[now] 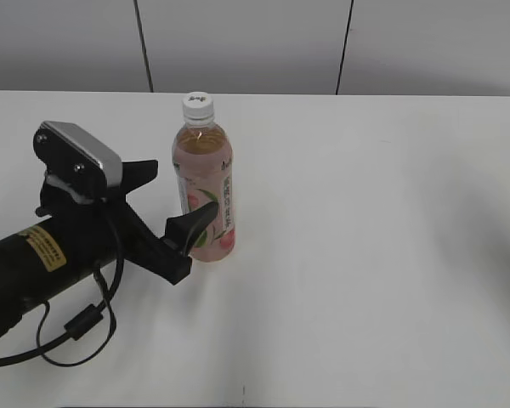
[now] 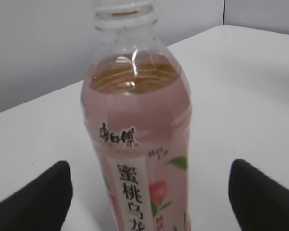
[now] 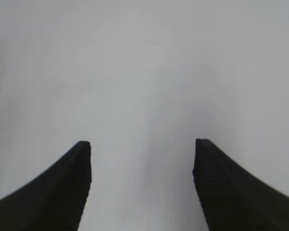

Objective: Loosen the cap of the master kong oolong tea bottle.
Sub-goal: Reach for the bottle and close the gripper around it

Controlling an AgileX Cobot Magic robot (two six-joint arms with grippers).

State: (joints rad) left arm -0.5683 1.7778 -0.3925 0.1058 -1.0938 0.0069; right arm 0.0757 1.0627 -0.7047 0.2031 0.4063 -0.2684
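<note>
The master kong oolong tea bottle [image 1: 206, 189] stands upright on the white table [image 1: 374, 255], left of centre in the exterior view, its white cap [image 1: 197, 105] on top. The left gripper [image 1: 172, 191], at the lower left of the frame, has its jaws spread wide on either side of the bottle's lower body, apparently not touching it. In the right wrist view, the right gripper [image 3: 142, 166] hangs over bare table, jaws wide and empty.

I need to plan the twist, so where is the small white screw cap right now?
In the exterior view, the small round white plastic screw cap sits atop the tall clear pink-labelled tea bottle, left of centre on the white table, above the open left end effector.
</note>
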